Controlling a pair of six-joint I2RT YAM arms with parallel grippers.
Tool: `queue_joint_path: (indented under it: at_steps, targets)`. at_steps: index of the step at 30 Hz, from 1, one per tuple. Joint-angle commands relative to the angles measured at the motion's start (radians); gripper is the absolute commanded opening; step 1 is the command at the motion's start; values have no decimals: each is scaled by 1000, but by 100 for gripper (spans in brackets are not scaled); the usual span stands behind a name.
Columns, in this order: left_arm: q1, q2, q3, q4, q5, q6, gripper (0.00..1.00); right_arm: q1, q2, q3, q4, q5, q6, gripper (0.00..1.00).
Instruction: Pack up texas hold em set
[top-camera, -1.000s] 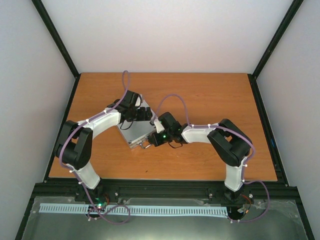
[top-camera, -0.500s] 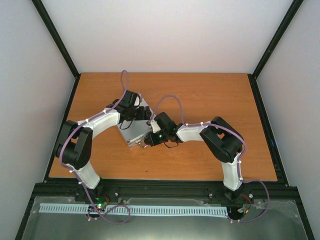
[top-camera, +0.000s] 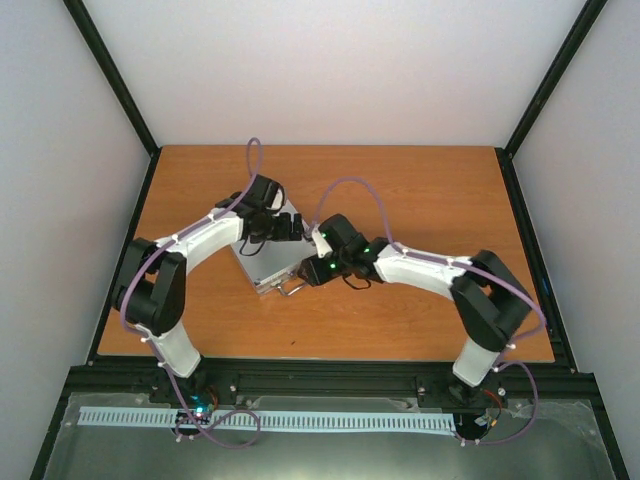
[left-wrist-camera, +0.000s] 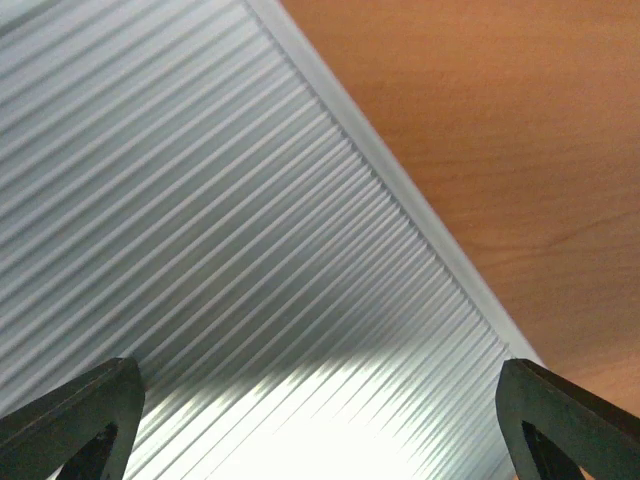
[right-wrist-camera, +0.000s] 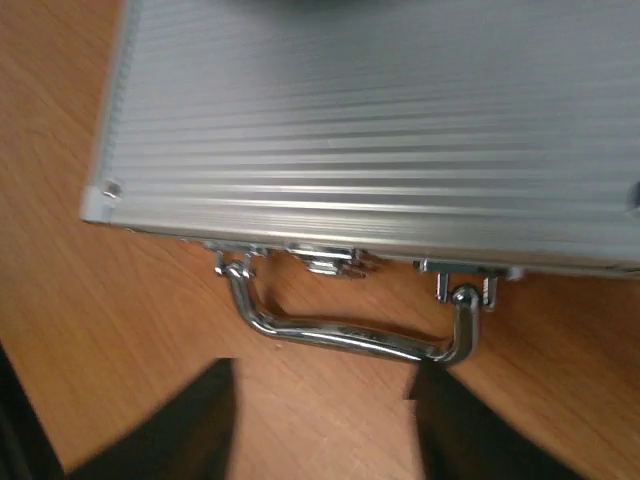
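The shut silver case (top-camera: 268, 264) lies flat on the bench (top-camera: 430, 200), directly under the left jaws and just ahead of the right jaws. We judge it rigid and fairly heavy, its ribbed lid (left-wrist-camera: 250, 250) slick; the chrome handle (right-wrist-camera: 350, 332) is the sure hold. Both pairs are spread, gripping nothing. Our left arm (top-camera: 200, 240) bends down over the lid; the right arm (top-camera: 420, 268) reaches low toward the handle.

We see a brown wooden table (top-camera: 420, 190). White walls (top-camera: 340, 70) stand on 3 sides of it. Black bars (top-camera: 110, 75) run up the 2 back corners. A long white strip (top-camera: 330, 421) lies past its near edge.
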Motion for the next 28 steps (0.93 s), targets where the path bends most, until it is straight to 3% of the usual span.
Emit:
queue_joint_path:
  at_steps: [1,2,3,9,14,19,28]
  targets:
    - [-15,42,60,-283,-16,0,100,6,-151,60,-164,149,-73,77]
    - [-15,37,91,-309,-29,3,100,3,-188,61,-195,195,-65,97]
    - [-15,31,125,-330,-40,7,100,1,-212,61,-229,237,-58,100]
    - [-13,-17,348,-464,-144,30,100,-68,-277,106,-434,378,-13,100]
    - [6,-40,508,-537,-212,53,100,-110,-331,141,-498,496,11,100]
    - [60,-60,526,-553,-230,64,100,-121,-352,179,-542,614,32,100]
    - [138,-118,505,-564,-273,91,100,-157,-330,227,-625,684,66,100]
